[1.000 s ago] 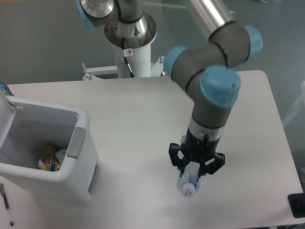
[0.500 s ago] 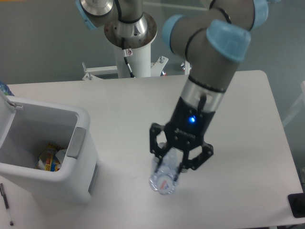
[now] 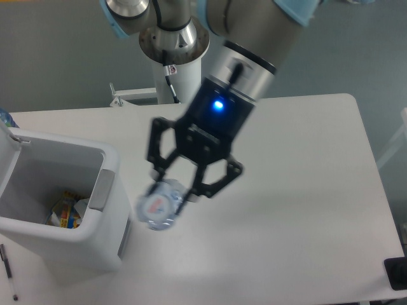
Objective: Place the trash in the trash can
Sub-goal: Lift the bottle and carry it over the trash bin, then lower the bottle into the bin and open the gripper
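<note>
1. The claw [image 3: 180, 188] has swung a long way toward nine o'clock since half a second ago, and it now looms larger and higher over the white counter [image 3: 305, 190], with a blue light glowing on its wrist.
2. The bottle [image 3: 159, 205] has travelled with it: before, it hung over the middle of the counter; now it hangs just beside the trash can [image 3: 70, 197], at that bin's three o'clock edge, near the grey handle panel [image 3: 102, 189].
3. The claw's black fingers are closed in on the bottle, pinching its upper part between them.
4. The bottle looks clear and crinkly, a bit motion-blurred, its round end facing the camera with a small red mark on a pale disc. It is off the counter, touching nothing but the claw.
5. The trash can stands open at nine o'clock, with colourful wrappers [image 3: 63, 210] lying at its bottom.
</note>
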`<state>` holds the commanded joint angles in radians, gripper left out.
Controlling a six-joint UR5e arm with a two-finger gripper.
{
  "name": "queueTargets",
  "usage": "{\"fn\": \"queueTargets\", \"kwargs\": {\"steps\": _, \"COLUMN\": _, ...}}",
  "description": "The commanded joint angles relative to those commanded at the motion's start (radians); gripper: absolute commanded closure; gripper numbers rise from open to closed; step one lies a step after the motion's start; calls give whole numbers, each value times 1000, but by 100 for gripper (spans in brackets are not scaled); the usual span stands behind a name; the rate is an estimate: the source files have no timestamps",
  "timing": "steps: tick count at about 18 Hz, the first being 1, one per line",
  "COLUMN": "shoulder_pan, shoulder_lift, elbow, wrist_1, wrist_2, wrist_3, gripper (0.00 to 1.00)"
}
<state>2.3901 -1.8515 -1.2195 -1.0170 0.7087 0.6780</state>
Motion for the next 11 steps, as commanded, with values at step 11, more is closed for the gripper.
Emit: {"fn": "queueTargets", "kwargs": {"steps": 11, "shoulder_pan": -98, "shoulder_lift": 68, "elbow": -35, "wrist_1": 3, "wrist_2": 0, "wrist_3": -14, "gripper": 58}}
